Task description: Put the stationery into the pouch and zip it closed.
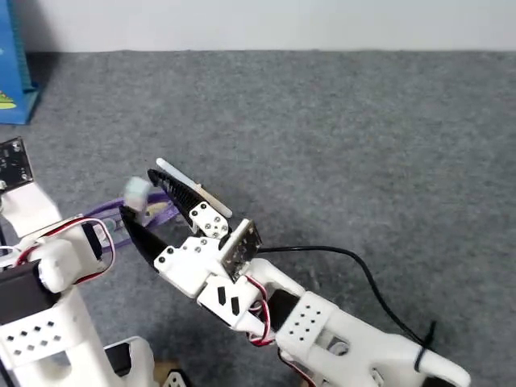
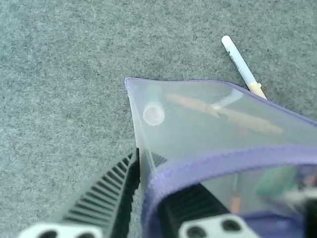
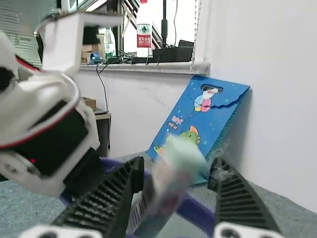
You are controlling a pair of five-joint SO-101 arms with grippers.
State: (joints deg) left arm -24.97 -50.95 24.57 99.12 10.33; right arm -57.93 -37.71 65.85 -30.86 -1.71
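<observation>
A translucent pouch with a purple zip edge is lifted off the grey carpet. My left gripper is shut on its rim near a corner. Inside it I see a wooden pencil and a green item. My right gripper hovers at the pouch mouth, part open around a pale eraser in a printed sleeve; the purple rim lies just below it. A white pen lies on the carpet just beyond the pouch.
A blue gift bag leans on the wall at the far left. A black cable trails from the right arm across the carpet. The left arm's body stands close beside the right gripper. Open carpet stretches to the right.
</observation>
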